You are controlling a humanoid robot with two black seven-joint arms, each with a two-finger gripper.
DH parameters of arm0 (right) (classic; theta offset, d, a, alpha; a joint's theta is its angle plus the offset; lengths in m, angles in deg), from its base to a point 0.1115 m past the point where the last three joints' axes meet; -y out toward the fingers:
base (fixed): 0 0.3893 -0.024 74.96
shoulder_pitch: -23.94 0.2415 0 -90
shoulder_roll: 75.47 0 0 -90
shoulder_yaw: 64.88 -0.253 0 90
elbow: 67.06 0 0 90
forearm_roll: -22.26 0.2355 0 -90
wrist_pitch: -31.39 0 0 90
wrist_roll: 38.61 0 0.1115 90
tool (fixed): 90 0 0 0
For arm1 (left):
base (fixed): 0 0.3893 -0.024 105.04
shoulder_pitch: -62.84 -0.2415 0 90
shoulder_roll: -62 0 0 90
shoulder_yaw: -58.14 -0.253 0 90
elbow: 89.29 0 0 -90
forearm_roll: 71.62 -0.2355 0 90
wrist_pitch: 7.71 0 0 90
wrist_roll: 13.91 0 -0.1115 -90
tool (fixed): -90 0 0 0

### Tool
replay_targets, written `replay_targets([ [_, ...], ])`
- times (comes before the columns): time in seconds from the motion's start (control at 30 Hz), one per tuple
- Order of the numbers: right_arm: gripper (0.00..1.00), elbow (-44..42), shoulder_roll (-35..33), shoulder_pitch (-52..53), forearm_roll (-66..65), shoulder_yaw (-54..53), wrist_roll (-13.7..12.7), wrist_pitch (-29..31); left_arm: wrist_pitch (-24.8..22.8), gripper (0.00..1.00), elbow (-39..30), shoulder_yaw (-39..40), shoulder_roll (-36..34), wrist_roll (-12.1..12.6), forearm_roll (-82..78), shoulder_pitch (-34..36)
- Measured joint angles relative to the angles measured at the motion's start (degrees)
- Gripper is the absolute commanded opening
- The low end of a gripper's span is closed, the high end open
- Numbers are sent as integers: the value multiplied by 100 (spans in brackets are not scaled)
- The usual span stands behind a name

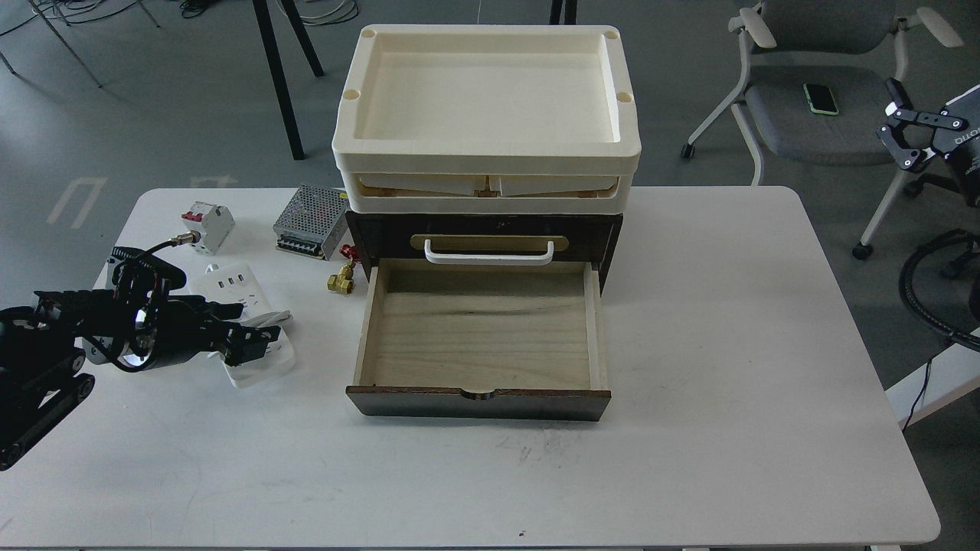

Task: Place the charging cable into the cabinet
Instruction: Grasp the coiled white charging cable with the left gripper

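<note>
Three USB ports top the white charging cable [239, 295].

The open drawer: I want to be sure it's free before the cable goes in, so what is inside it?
The open drawer of the cabinet shows only bare pale wood. Its front panel hides the nearest strip of the floor.

My left gripper [249, 342] sits over the charging cable [237, 295], fingers straddling its wound middle. The cabinet [481, 337] stands just beside, lower drawer pulled open. My right gripper [907, 138] hangs off the table [727, 367].
</note>
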State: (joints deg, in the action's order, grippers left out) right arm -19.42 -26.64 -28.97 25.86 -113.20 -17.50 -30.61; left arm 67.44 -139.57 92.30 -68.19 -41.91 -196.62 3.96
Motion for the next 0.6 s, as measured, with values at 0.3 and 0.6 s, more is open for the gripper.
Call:
replay_targets([
  [0.3,100,0,-17,-50,0,-91,0,0,192,10,35,-118,-14,-1,0,-14],
  [0.6,100,-9,-38,-109,0,-101,0,0,261,0,8,-121,-4,1,0,-24],
])
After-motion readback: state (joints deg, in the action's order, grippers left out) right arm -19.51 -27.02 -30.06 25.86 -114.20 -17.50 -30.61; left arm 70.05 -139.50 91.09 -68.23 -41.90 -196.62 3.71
